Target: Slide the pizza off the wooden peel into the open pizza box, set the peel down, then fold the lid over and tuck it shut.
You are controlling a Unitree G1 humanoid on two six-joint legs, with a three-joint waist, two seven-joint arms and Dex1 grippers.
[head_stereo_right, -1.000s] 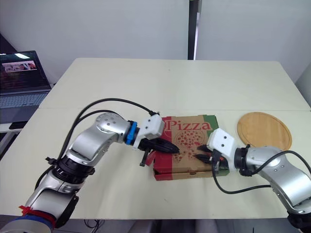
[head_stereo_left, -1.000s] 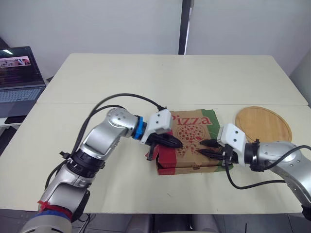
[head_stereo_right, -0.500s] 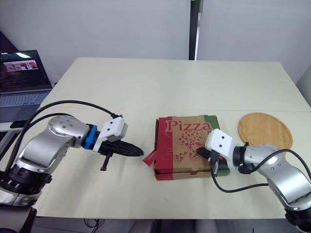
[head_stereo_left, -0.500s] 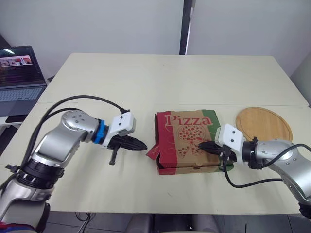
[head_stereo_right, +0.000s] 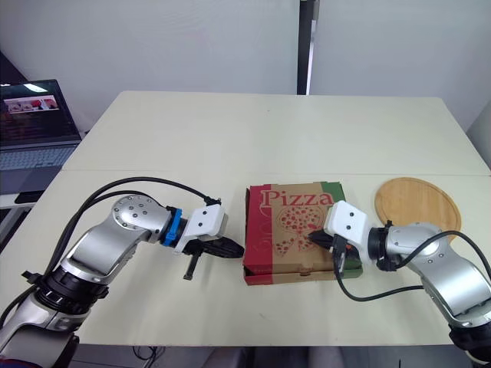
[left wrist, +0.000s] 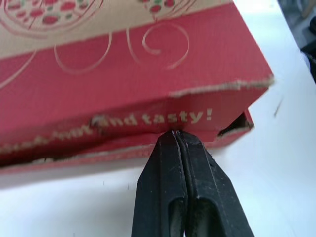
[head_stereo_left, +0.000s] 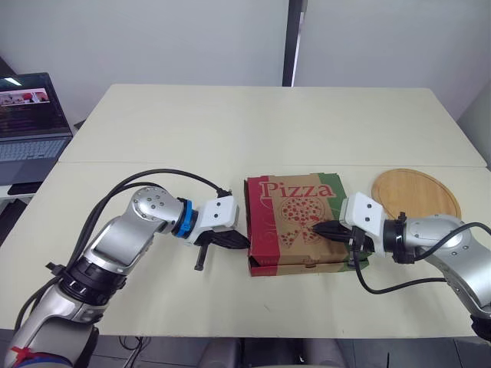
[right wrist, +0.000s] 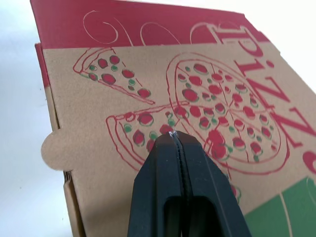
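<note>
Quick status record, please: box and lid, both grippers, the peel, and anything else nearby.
Pizza box: on the table, lid folded down flat
Left gripper: shut, tips against the lower edge of the box's red side flap
Right gripper: shut, tips on the lid's printed top
Flap state: lying down along the side; cannot tell whether it is tucked in
Peel: bare, flat on the table, to the robot's right of the box, apart from it
Other: open laptop beyond the table's left edge
</note>
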